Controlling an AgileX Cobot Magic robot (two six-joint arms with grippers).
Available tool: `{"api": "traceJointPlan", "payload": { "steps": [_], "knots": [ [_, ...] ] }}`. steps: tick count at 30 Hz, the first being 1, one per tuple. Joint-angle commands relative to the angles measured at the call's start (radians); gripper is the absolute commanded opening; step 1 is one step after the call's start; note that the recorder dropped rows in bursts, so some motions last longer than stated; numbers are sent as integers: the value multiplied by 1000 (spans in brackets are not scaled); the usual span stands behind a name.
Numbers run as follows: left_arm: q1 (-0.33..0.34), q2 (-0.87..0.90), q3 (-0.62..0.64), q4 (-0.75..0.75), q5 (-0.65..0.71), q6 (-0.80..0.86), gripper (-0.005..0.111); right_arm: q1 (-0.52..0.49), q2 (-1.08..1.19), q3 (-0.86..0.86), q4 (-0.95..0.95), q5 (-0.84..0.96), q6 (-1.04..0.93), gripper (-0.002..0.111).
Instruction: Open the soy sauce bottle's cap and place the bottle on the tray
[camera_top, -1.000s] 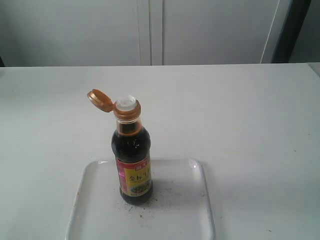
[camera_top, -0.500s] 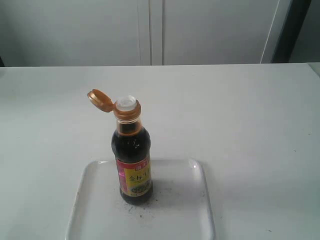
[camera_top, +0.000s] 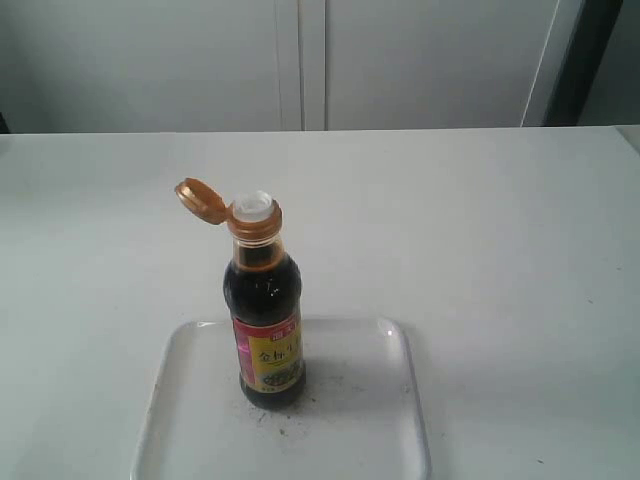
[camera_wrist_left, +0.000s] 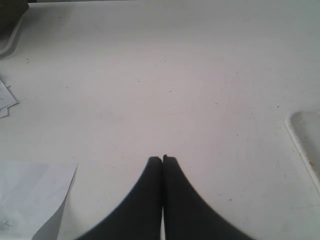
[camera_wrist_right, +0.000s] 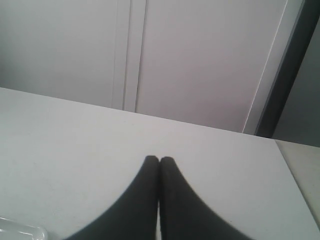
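The soy sauce bottle (camera_top: 264, 330) stands upright on the tray (camera_top: 370, 420) in the exterior view, dark liquid inside and a red, pink and yellow label on its front. Its orange-gold cap (camera_top: 199, 199) is flipped back on its hinge, baring the white spout (camera_top: 253, 206). Neither gripper shows in the exterior view. My left gripper (camera_wrist_left: 162, 159) is shut and empty over bare table, with a corner of the tray (camera_wrist_left: 304, 142) off to one side. My right gripper (camera_wrist_right: 159, 160) is shut and empty too, and a bit of the tray's rim (camera_wrist_right: 25, 232) shows beside it.
The white table (camera_top: 480, 230) stretches to a pale panelled wall (camera_top: 300, 60). Loose sheets of paper (camera_wrist_left: 30, 200) lie near the left gripper, and a dark object (camera_wrist_left: 10, 20) sits at that view's corner. The table's edge (camera_wrist_right: 292, 165) runs well away from the right gripper.
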Motion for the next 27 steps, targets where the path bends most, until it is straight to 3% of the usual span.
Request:
{"api": "traceJointPlan", "payload": {
  "steps": [1,16,27],
  "knots": [
    [-4,-4,4,-15,-3,-8,0,-5,-6,2,5,-16,-2,0],
    [-4,-4,4,-15,-3,-8,0,-5,-18,6,-25,-8,-1,0],
    [-4,-4,4,-15,-3,-4,0,-5,-179,183,-25,-27,14,0]
  ]
}}
